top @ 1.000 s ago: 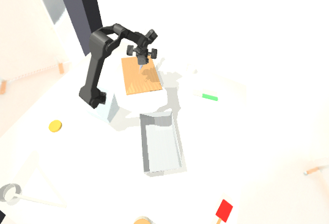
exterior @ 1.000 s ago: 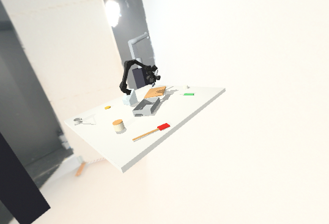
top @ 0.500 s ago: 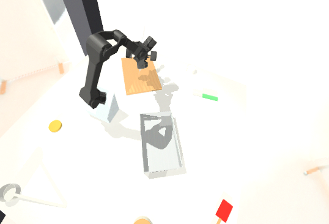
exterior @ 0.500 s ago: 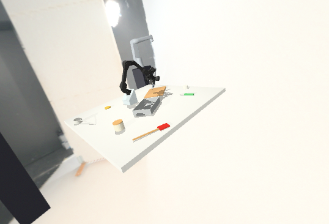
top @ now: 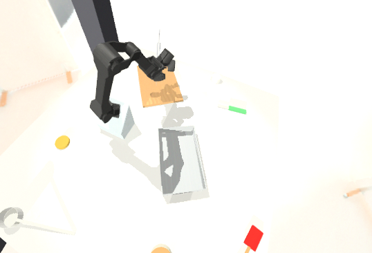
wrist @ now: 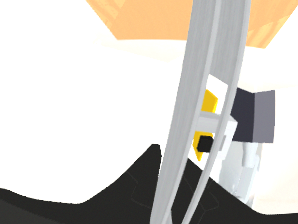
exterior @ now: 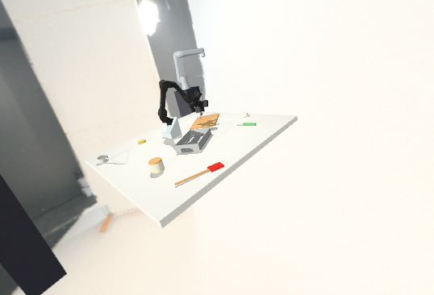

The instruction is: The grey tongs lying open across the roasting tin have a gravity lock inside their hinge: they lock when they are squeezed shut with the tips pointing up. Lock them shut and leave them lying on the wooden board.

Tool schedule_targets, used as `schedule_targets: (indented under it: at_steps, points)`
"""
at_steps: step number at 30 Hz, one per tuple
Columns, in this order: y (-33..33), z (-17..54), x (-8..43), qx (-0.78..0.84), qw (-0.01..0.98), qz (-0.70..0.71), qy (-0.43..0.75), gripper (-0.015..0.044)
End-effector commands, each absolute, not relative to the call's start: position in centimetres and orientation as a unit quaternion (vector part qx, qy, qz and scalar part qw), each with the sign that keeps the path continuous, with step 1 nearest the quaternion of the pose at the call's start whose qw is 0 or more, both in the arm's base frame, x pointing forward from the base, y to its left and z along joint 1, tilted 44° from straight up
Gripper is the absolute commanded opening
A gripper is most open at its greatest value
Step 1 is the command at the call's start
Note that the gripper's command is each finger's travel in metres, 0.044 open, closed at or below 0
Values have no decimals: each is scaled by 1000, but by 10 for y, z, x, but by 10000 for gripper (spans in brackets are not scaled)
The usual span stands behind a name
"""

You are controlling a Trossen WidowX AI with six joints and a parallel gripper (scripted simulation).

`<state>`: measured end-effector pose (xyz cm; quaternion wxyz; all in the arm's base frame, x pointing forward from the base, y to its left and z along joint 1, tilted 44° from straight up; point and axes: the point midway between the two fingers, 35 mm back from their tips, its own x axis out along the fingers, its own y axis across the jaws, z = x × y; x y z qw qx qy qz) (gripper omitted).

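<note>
My gripper [top: 161, 64] [wrist: 161, 152] is shut on the grey tongs and holds them in the air at the far end of the wooden board [top: 146, 88] [exterior: 198, 123]. The tongs [top: 159, 43] [wrist: 192, 60] show as two long arms close side by side, with a narrow gap. In the top view they stick out past the board's far edge. In the wrist view a yellow piece [wrist: 210, 101] and a white bracket show between and beside the arms. Whether the lock has caught cannot be told. The roasting tin [top: 200, 162] [exterior: 202, 143] holds no tongs.
A pale blue block [top: 126, 120] is by the arm's base. A green-handled tool [top: 238, 110] and a small white object [top: 216, 79] lie right of the board. A yellow disc [top: 62, 142], a jar [exterior: 156, 165], a red spatula [top: 253, 238] and a strainer [top: 11, 217] lie farther off.
</note>
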<state>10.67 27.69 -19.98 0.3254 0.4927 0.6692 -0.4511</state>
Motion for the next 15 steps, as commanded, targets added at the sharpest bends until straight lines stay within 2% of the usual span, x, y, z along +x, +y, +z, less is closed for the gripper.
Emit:
schedule_targets:
  at_steps: [1, 15]
  points:
    - [274, -187, 105, 507, 309, -424, 684, -150]
    - [272, -184, 105, 512, 303, -415, 688, -150]
